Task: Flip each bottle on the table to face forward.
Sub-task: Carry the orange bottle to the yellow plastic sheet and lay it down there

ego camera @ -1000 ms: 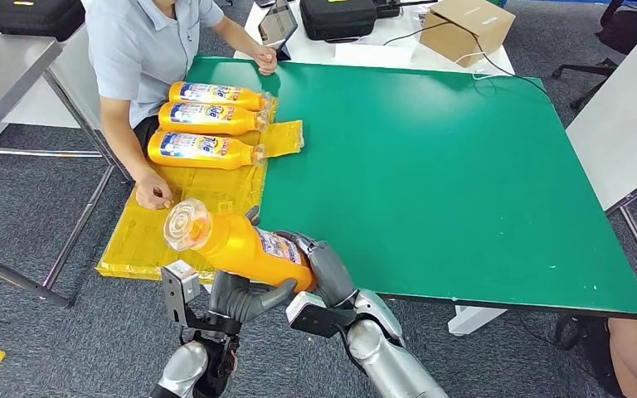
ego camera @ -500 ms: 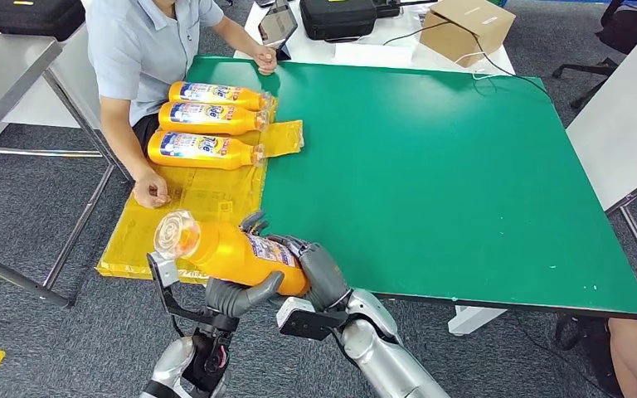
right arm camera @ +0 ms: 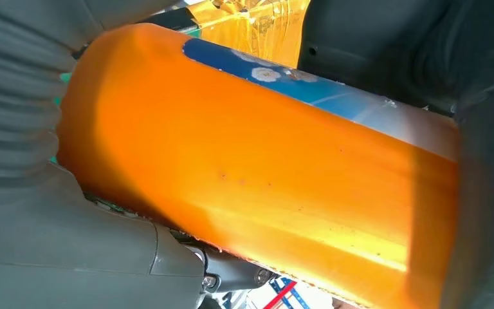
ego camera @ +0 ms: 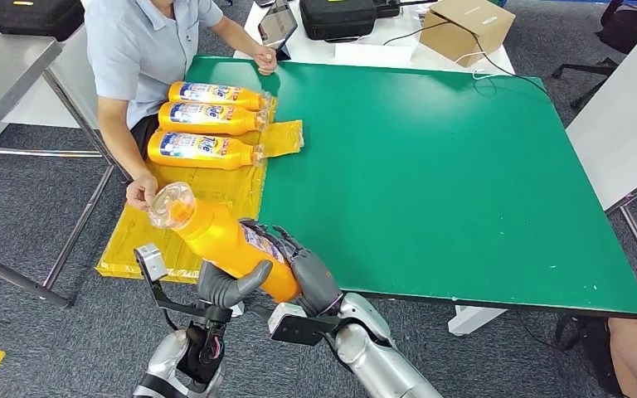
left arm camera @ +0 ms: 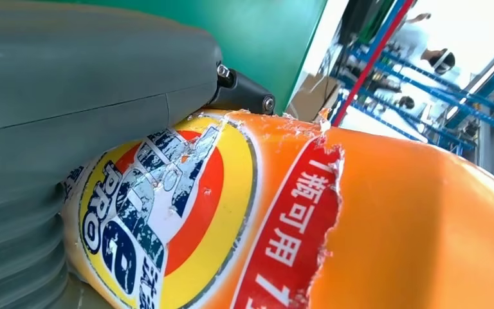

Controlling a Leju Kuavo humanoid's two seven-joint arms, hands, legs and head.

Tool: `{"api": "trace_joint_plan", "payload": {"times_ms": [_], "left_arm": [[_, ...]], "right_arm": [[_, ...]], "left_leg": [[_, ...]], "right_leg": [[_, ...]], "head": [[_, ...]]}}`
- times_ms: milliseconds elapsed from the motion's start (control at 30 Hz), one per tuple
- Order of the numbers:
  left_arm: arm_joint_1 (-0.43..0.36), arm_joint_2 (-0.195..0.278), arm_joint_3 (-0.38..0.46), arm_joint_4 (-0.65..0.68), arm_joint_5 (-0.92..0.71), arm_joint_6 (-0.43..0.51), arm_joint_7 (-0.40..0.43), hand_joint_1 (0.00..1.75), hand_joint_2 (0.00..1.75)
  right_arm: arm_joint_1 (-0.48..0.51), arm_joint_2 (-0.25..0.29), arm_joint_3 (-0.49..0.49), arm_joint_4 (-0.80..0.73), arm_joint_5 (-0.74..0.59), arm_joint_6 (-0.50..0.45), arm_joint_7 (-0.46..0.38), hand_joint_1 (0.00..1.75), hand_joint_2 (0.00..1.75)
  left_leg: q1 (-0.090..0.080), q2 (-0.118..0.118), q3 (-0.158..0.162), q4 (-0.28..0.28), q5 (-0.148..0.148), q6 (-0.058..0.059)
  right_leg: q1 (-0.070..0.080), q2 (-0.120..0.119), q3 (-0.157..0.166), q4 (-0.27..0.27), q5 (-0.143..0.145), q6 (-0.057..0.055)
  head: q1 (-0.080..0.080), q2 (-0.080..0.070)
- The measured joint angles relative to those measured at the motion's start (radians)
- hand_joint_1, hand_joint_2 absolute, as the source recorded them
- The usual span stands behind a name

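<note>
While we hold one bottle aloft, the tally reads as below.

Held bottle: orange bottle (ego camera: 228, 245) lifted off the yellow mat (ego camera: 216, 195), clear cap toward the person (ego camera: 137, 50), body tilted — not yet set down.
Left hand: left hand (ego camera: 228, 286) cups it from beneath, thumb and fingers wrapped on the lower body.
Right hand: right hand (ego camera: 307, 274) is open against the label side (torn label plain in the left wrist view).
Done, as we judge: three bottles (ego camera: 207, 120) lie in a row on the mat at the green table (ego camera: 448, 166) edge, labels up.
Left: we reckon this fourth bottle needs turning and placing — we see no others waiting.
</note>
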Motion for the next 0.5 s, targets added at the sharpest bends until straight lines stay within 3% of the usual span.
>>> {"api": "trace_joint_plan", "payload": {"times_ms": [133, 267, 400, 500], "left_arm": [[-0.018, 0.000, 0.010, -0.001, -0.037, 0.058, -0.030, 1.75, 1.75], [-0.069, 0.005, 0.046, 0.003, -0.105, 0.176, -0.020, 1.57, 1.75], [-0.204, 0.040, 0.089, 0.074, -0.280, 0.387, 0.024, 1.75, 1.75], [-0.316, 0.090, 0.100, 0.168, -0.476, 0.451, 0.066, 1.75, 1.75]], "right_arm": [[-0.001, 0.003, 0.001, 0.000, -0.010, -0.008, 0.004, 0.00, 0.00], [0.001, 0.006, 0.001, 0.003, -0.026, -0.027, 0.006, 0.00, 0.00], [0.027, 0.006, 0.000, 0.013, -0.054, -0.067, -0.010, 0.00, 0.00], [0.041, 0.002, -0.019, 0.019, -0.072, -0.109, -0.024, 0.00, 0.00]], "left_leg": [[0.000, 0.000, 0.000, 0.000, 0.000, 0.000], [0.000, 0.000, 0.000, 0.000, 0.000, 0.000], [0.000, -0.001, 0.000, 0.000, 0.001, -0.001], [0.001, -0.002, 0.000, 0.000, 0.003, -0.001]], "right_leg": [[0.000, 0.000, 0.000, 0.000, 0.000, 0.000], [0.000, 0.000, 0.000, 0.000, 0.000, 0.000], [0.001, 0.000, 0.000, 0.001, 0.001, 0.000], [0.000, -0.001, 0.000, 0.002, 0.001, 0.000]], "head": [[0.000, 0.000], [0.000, 0.000], [0.000, 0.000], [0.000, 0.000]]}}
